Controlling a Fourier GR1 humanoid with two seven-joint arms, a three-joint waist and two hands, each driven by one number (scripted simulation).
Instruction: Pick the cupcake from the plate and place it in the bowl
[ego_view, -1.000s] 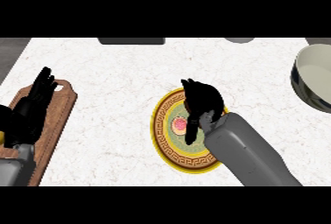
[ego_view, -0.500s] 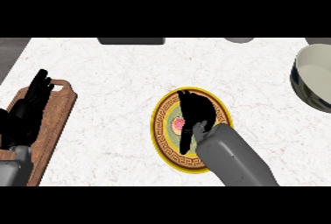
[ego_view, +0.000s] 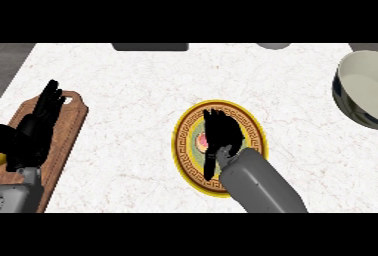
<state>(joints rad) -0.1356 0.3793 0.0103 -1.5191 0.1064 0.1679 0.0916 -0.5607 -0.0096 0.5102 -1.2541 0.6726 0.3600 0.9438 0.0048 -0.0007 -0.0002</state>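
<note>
Our right hand (ego_view: 221, 131) hovered over the plate (ego_view: 179, 150), fingers straight, holding nothing visible; the cupcake (ego_view: 200, 145) peeked out just left of its palm.

Bench (ego_view: 133, 90): white marbled top, seen from steeply above. Two edges partly in view.

1. Plate (ego_view: 181, 150): round, yellow rim with a dark patterned band; lies near the bench's middle, toward the near edge.
2. Wooden board (ego_view: 70, 135): brown, long side along the left edge, running to the near edge.
3. Bowl (ego_view: 358, 85): pale inside, dark outside; at the right edge, cut off by the view, well apart from the plate.
4. Dark slab (ego_view: 150, 46): flat, at the far edge.
5. Grey object (ego_view: 273, 45): rounded, at the far edge, only partly showing.
</note>
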